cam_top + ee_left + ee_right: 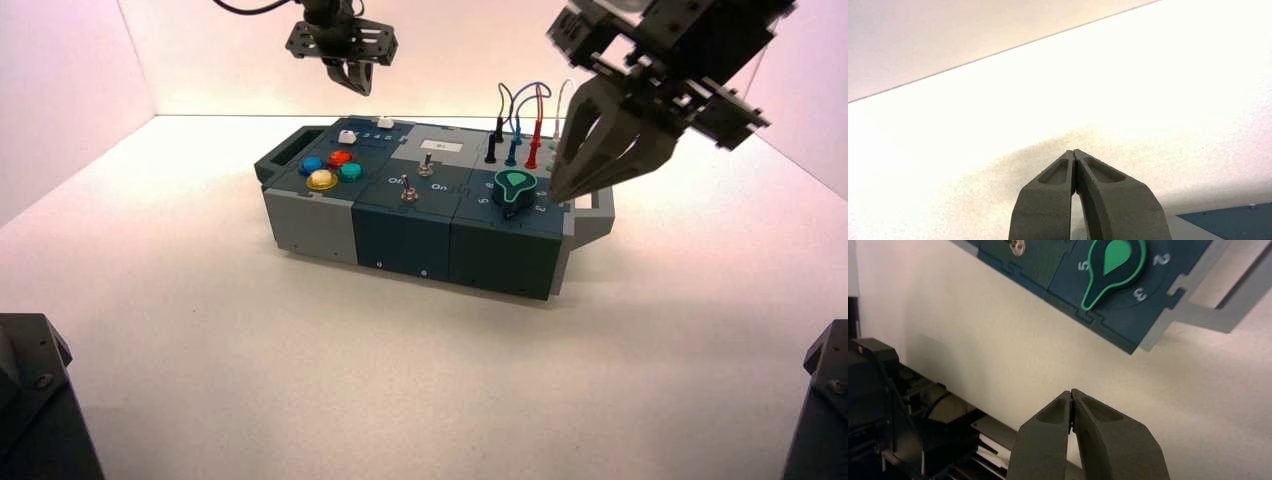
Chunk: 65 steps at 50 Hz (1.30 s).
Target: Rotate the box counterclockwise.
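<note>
The long dark teal and grey panel box lies on the white desk, its long axis going from far left to near right. The right end effector, closed and empty, is above the box's right end, nearer than the left end effector, also closed, beyond the far left edge. For counterclockwise turning, I think the right one should push this end away.

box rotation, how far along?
Done: the box sits skewed, its right end nearer the robot, so some turning may have happened; the frames can't confirm. In hand: nothing; left gripper is beyond its far left corner, right gripper above its right end. Left: probably any remaining counterclockwise turn.
</note>
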Motion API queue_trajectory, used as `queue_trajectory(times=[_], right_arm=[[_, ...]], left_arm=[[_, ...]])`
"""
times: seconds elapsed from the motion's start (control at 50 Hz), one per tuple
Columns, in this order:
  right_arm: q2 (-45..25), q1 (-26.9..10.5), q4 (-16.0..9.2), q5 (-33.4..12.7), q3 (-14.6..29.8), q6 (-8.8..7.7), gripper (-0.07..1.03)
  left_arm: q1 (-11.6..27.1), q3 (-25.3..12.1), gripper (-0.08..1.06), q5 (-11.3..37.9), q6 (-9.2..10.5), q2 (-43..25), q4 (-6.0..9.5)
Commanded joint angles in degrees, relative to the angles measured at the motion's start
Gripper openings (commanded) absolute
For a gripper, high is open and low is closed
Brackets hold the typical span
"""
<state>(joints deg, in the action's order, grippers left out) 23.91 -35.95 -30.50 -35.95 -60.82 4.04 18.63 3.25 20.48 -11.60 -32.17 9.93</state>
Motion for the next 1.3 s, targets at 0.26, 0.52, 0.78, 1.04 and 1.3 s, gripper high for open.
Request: queue_trajectory(times=[0.26, 0.52, 0.78, 1.04, 1.3], right_arm=[[-9.7, -2.4, -1.2, 0.5, 5.1, -0.35, -0.02], [-15.4, -3.0, -1.3, 2.1, 6.7, -0.97, -0.02], [-20.6, -3.0, -1.3, 3.0, 8.5, -1.67, -0.02], [-24.3, -2.9, -1.1, 4.1, 9.8, -1.67, -0.02], [-25.6, -2.9, -0.9, 6.4, 9.8, -1.58, -0.02]], left_arm=[[-0.1, -1.1, -0.03, 0.7, -1.05, -0.4, 0.09], [-0.1, -1.6, -0.03, 0.9, -1.58, -0.6, 0.18], [-0.1, -2.0, -0.03, 0.9, -1.58, -0.9, 0.35], [-0.1, -2.0, -0.03, 0.9, -1.58, -1.6, 0.35], [0.3, -1.6, -0.03, 1.1, -1.58, -2.1, 0.70]])
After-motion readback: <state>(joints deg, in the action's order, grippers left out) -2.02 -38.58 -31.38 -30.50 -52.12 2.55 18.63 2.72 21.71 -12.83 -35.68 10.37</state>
